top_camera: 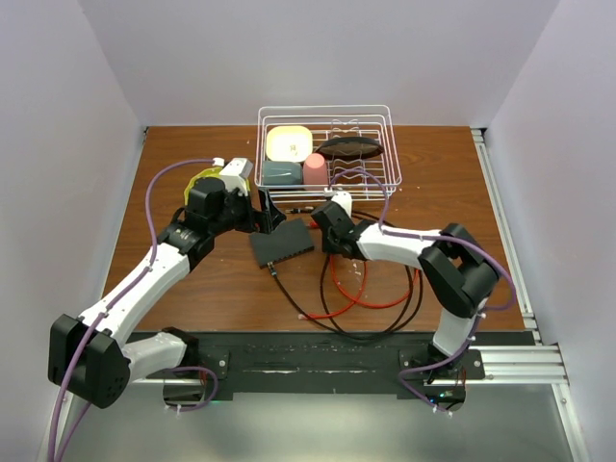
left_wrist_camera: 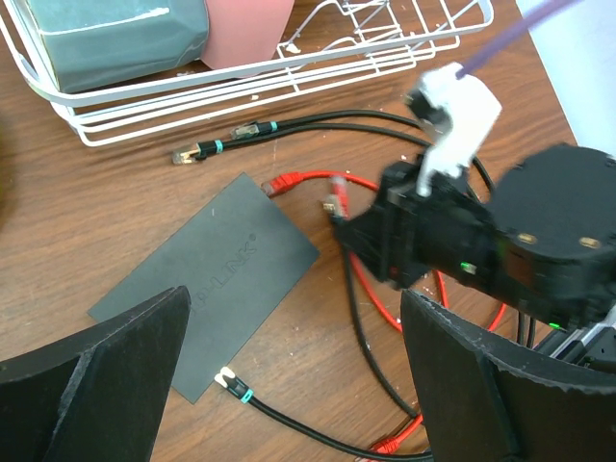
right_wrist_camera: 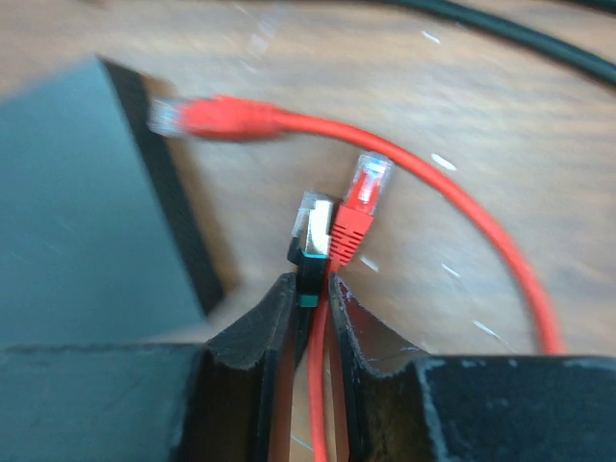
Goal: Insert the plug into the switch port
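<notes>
Red plug (right_wrist_camera: 358, 207) and black plug (right_wrist_camera: 310, 239) seem pinched by right gripper (right_wrist_camera: 310, 291) jaws.

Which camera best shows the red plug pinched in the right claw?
The right wrist view: the red plug sticks up, central, from the right gripper, squeezed beside a black plug. The left wrist view shows it as a small speck at that gripper's tip; in the top view it is too small to make out.
</notes>
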Available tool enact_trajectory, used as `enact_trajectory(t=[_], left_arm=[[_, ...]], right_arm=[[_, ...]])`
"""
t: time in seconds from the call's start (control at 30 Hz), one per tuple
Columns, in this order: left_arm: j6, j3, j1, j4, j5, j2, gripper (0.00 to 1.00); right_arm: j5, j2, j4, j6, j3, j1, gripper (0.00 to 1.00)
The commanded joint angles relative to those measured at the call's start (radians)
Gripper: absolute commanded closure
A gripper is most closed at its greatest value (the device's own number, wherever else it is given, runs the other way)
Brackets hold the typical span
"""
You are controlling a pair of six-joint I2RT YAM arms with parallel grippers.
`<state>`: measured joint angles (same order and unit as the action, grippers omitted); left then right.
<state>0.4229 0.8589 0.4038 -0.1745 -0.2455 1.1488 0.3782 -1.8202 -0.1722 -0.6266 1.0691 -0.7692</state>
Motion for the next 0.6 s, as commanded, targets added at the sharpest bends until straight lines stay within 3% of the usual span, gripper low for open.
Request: enact_trajectory(t=[0.0, 0.2, 0.4, 0.57], left_arm=[[-0.024, 0.034, -0.003, 0.027, -0.006, -0.001, 0.04], [-0.012, 0.020, -0.003, 0.046, -0.012, -0.006, 0.04], [0.002, 0.016, -0.002, 0.059, -0.025, -0.003, 0.04], [0.013, 0.006, -0.003, 0.092, -0.072, 0.011, 0.04]], right_arm=[[0.054, 0.123, -0.086, 0.094, -0.058, 0.004, 1.00], [-0.025, 0.252, -0.092, 0.226, -0.098, 0.004, 1.00], [-0.277, 0.364, 0.032, 0.347, -0.204, -0.004, 1.00], [-0.373, 0.455, 0.167, 0.377, -0.285, -0.048, 1.00]])
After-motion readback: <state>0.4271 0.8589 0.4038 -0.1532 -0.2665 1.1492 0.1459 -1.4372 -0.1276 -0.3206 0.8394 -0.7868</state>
